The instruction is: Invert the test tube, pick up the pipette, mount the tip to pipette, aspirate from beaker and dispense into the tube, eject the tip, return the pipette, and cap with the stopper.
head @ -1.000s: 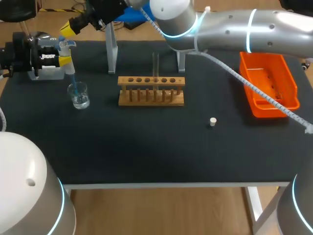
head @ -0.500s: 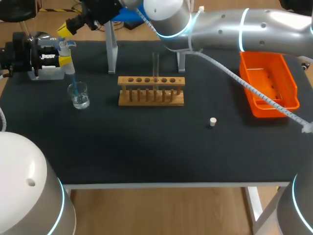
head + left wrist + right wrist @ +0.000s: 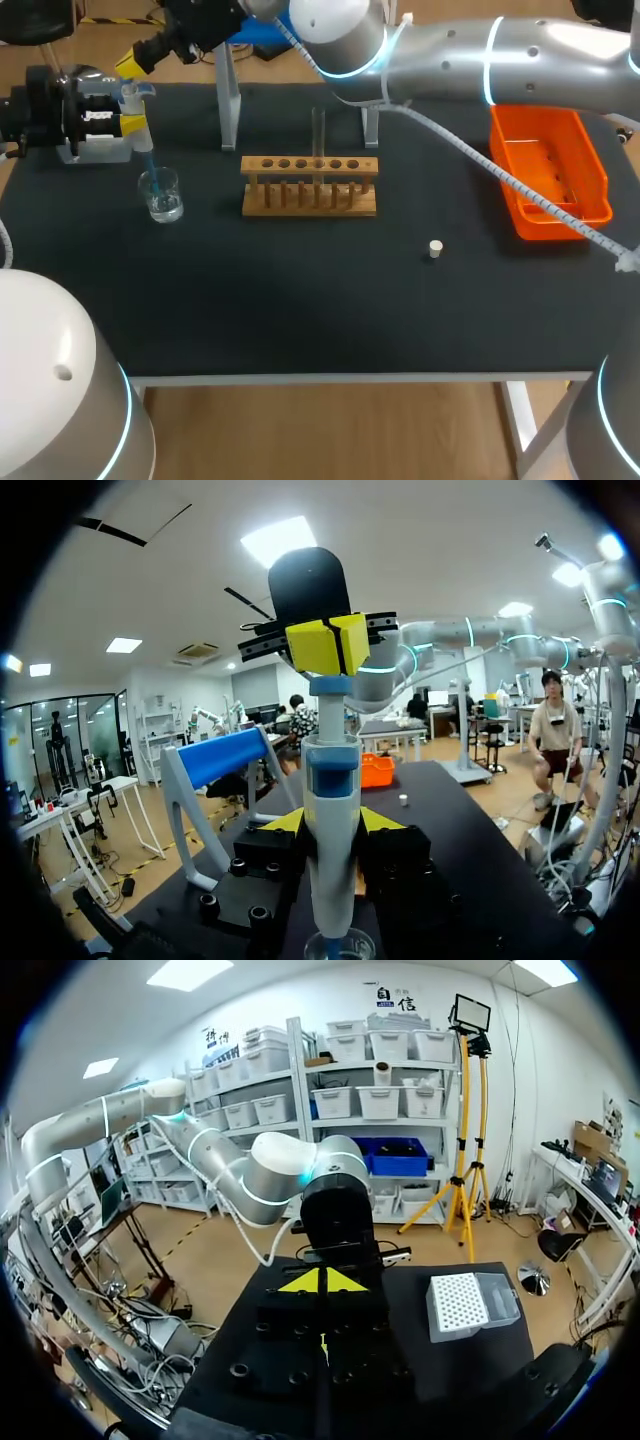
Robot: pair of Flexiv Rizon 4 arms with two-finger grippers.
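The big right arm [image 3: 440,55] stretches across the whole back of the black table [image 3: 300,300] to the far left corner. Its right gripper [image 3: 328,645], yellow tips pinched together on nothing, sits right on top of the plunger [image 3: 329,686] of the pipette [image 3: 330,780]. Below it the left gripper [image 3: 332,822] clamps the pipette's body from both sides, upright, with the tip down in the beaker [image 3: 160,194] of water at the table's left. This looks like the aspirate step.

The pipette is stiff, light plastic, and the barrel is the place to hold it. The plunger wants a straight push — off-axis and it may tilt in the grasp. The beaker is thin glass, light enough to skate if the tip drags its wall.

The test tube [image 3: 318,130] stands in the wooden rack [image 3: 310,186], and on the way there the white-and-blue stand [image 3: 228,100] sits a bit behind the path. The orange bin [image 3: 550,170] lies well to the right. The little stopper [image 3: 434,248] waits alone out front.
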